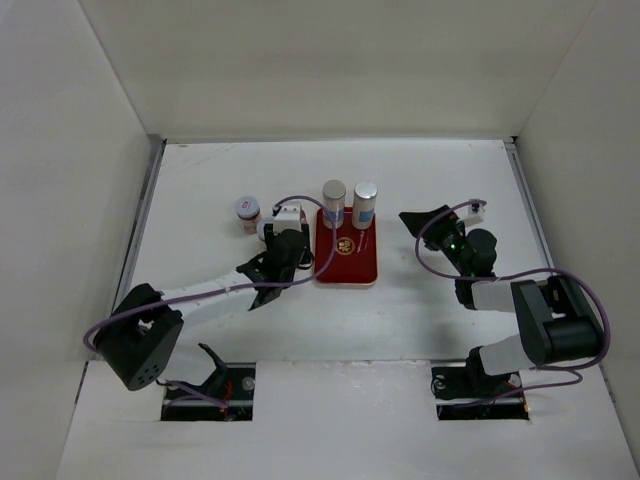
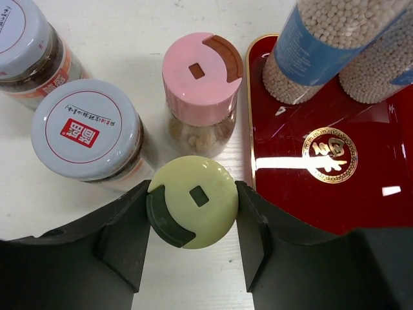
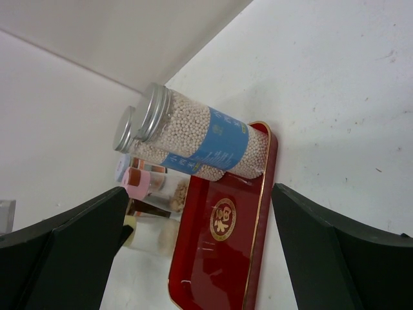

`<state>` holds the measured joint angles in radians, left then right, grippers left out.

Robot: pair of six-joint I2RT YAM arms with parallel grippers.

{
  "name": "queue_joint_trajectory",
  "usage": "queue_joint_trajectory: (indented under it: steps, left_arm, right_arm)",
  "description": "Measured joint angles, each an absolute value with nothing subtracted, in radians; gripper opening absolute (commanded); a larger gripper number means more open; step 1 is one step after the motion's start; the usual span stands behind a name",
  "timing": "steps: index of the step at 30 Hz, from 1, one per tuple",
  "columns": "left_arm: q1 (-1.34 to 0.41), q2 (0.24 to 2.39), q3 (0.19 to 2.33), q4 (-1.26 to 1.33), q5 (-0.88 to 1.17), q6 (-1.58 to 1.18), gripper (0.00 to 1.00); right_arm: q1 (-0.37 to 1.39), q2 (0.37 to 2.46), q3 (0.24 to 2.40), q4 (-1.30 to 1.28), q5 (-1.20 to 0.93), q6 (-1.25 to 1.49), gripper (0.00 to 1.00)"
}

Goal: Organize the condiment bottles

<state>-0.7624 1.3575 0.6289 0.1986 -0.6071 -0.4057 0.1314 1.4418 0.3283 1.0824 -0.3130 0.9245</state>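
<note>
Pinching a small yellow-lidded jar [image 2: 193, 201] left of the flat red tray [image 2: 322, 206], the left gripper [image 2: 193, 216] holds tight; the right gripper [image 1: 445, 215] is open.

Chinese print illegible, white lid [image 2: 86, 129], tray emblem [image 2: 330, 155]

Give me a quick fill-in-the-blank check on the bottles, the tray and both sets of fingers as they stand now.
1. The left gripper has its fingers against the small jar, whose lid is ____.
2. The red tray holds ____ tall bottles.
3. Those tall bottles carry labels coloured ____.
4. The right gripper has its fingers ____, with nothing held between them.

Missing words: yellow; two; blue; open
</note>
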Motion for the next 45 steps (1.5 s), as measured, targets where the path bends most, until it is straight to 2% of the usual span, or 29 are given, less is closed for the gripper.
queue_joint_trajectory:
  steps: [11,25,30,35,37,42,45]
  left_arm:
    - [-0.879,1.213,0.698,0.184,-0.645,-0.396,0.31]
    - [-0.869,1.62,0.94,0.252,-0.611,-0.374,0.33]
    - [-0.868,1.697,0.976,0.282,-0.604,-0.361,0.43]
    - [-0.868,1.734,0.984,0.292,-0.612,-0.348,0.49]
    - [-0.866,1.741,0.984,0.29,-0.616,-0.344,0.55]
    - [-0.865,1.742,0.985,0.295,-0.622,-0.339,0.77]
    - [-0.868,1.722,0.98,0.292,-0.624,-0.337,0.8]
  right_arm:
    - [0.131,1.449,0.332,1.083,-0.313,0.925,1.0]
    - [0.131,1.449,0.332,1.085,-0.314,0.936,1.0]
    - [0.131,1.449,0.332,1.085,-0.315,0.939,1.0]
    - [0.131,1.449,0.332,1.085,-0.315,0.939,1.0]
    - [0.131,1.449,0.332,1.085,-0.315,0.939,1.0]
    - [0.131,1.449,0.332,1.085,-0.315,0.939,1.0]
    - [0.131,1.449,0.332,1.085,-0.315,0.939,1.0]
